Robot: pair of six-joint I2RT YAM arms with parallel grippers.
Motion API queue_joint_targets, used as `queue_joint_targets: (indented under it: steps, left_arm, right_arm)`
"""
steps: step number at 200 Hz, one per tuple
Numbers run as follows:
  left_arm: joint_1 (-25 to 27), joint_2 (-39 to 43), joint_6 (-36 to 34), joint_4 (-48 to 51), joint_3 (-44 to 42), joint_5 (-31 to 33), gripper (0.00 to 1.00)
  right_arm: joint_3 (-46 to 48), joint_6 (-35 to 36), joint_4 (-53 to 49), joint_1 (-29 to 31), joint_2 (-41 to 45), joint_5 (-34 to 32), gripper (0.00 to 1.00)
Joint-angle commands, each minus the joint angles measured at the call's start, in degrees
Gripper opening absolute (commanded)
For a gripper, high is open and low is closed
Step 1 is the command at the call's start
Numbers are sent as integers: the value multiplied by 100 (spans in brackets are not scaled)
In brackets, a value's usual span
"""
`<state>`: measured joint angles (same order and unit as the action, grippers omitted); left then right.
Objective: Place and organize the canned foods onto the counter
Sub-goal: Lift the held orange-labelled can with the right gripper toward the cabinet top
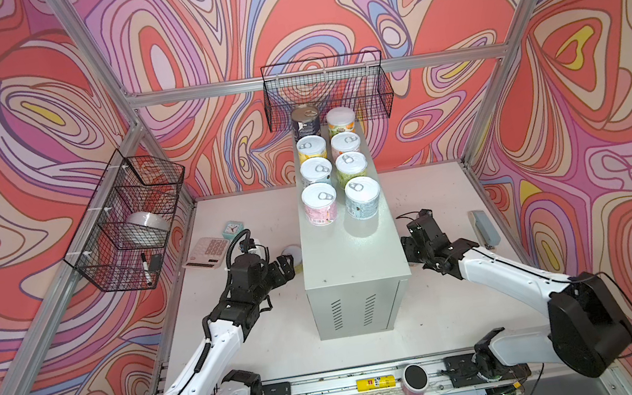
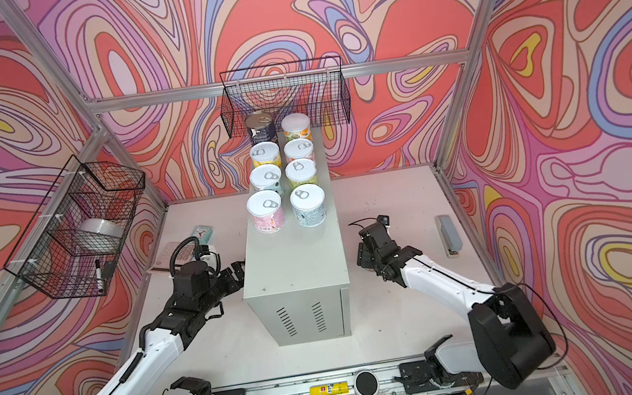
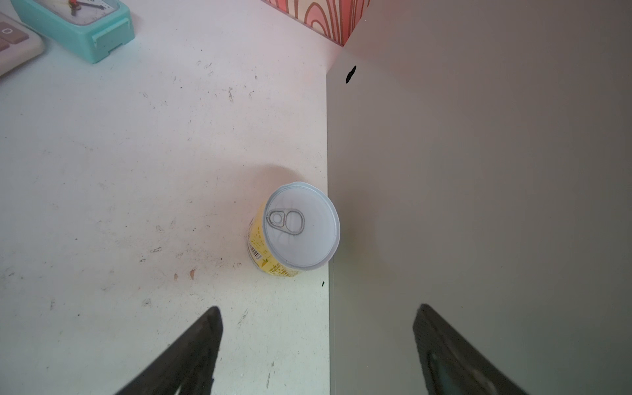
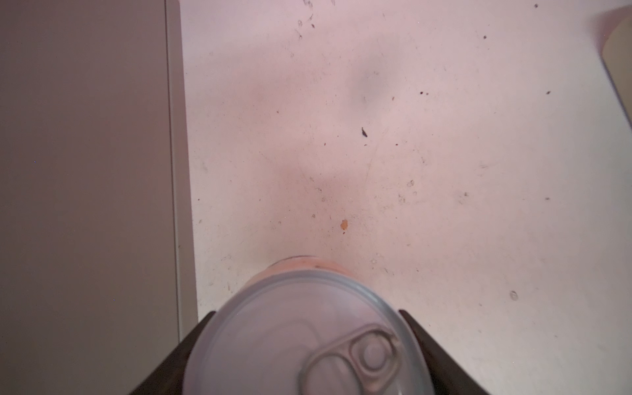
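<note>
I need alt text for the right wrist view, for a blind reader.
A can with a white pull-tab lid and a peach label is held above the scuffed white tabletop between the two black fingers of the right gripper. The light-grey counter rises close beside it.

Yellow can; peach can; light-grey counter; red-pink swirl walls.
</note>
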<state>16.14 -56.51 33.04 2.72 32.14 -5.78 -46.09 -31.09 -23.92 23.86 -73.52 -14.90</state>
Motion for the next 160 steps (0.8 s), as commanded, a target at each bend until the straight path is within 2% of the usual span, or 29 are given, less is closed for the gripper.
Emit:
queue_joint_targets:
  steps: [1,32,72,130,160]
  left_arm:
    - [25,49,-76,-84,173,51,89]
    - [22,140,-121,5,182,149,89]
    - [28,139,-181,29,233,225,88]
    - [27,248,-335,25,227,526,88]
    - [29,163,-365,-46,249,546,88]
  right_arm:
    - [-645,216,-727,13,526,42,0]
    - [-1724,561,-1910,14,1015,-27,0]
    - [-3292,908,-3189,14,1125,-118,0]
    - [-5584,1423,-4570,7,657,453,0]
    - [-6236,1536,-4895,57,562,961,0]
